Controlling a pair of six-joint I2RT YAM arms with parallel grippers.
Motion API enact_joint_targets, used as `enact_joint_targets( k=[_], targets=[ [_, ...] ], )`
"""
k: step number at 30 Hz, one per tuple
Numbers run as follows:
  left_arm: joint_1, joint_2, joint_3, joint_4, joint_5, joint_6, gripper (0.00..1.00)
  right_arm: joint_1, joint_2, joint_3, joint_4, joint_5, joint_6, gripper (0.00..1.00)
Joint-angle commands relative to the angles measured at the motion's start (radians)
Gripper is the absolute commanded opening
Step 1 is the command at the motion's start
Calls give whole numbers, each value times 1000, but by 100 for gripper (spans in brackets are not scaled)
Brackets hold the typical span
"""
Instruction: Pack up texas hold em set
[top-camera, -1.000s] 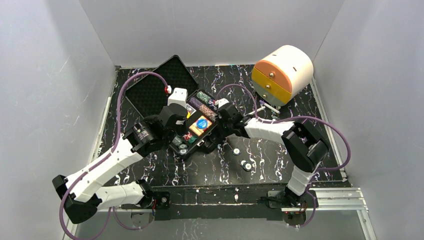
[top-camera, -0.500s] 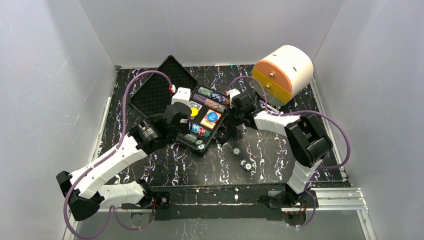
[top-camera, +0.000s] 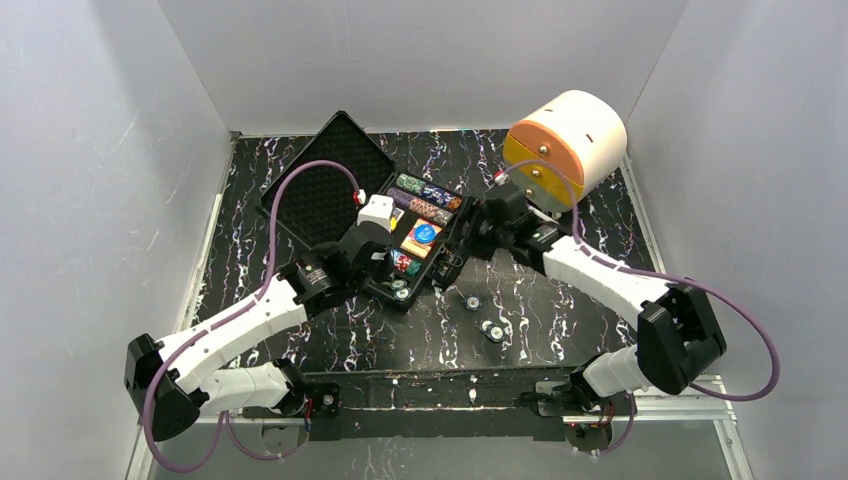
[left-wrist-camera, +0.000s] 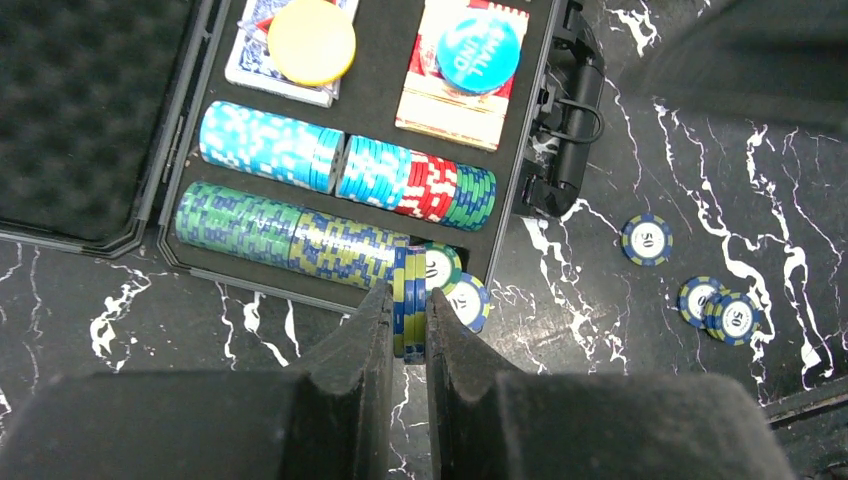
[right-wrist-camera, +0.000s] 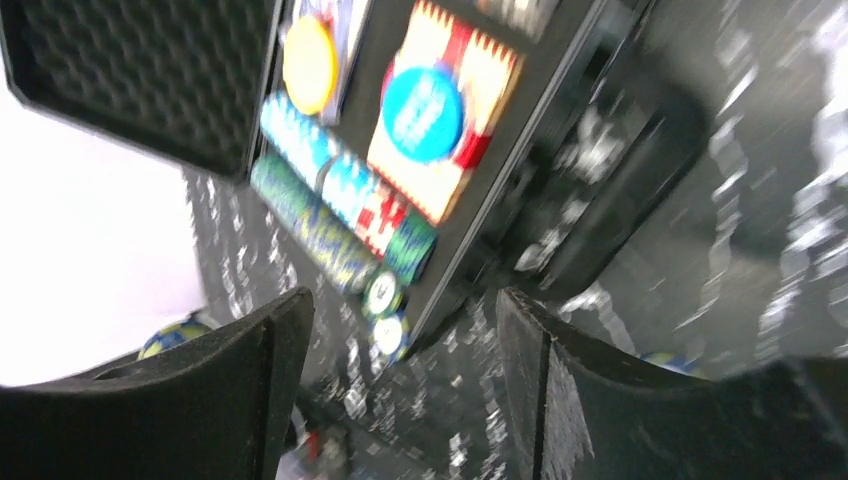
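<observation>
Left gripper (left-wrist-camera: 408, 302) clamping chips (left-wrist-camera: 409, 266), standing on edge

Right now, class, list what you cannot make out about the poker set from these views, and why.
Right wrist view: motion blur leaves the lettering on the blue button unreadable.
Left wrist view: the chip stack is partly hidden between the closed jaws, so its count cannot be told.
Top view: the left arm covers part of the case, and the values on the loose chips are too small to read.

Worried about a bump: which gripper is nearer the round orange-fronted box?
Right. The right gripper sits at the side of the case nearest the box; the left gripper is across the case, pinching chips.
</observation>
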Motion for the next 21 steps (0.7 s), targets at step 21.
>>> enact_joint_targets(
  k=[21],
  targets=[
    [7,-170,-156,181,4,36,0,279,260,43,-66,-5,807,73]
  ],
)
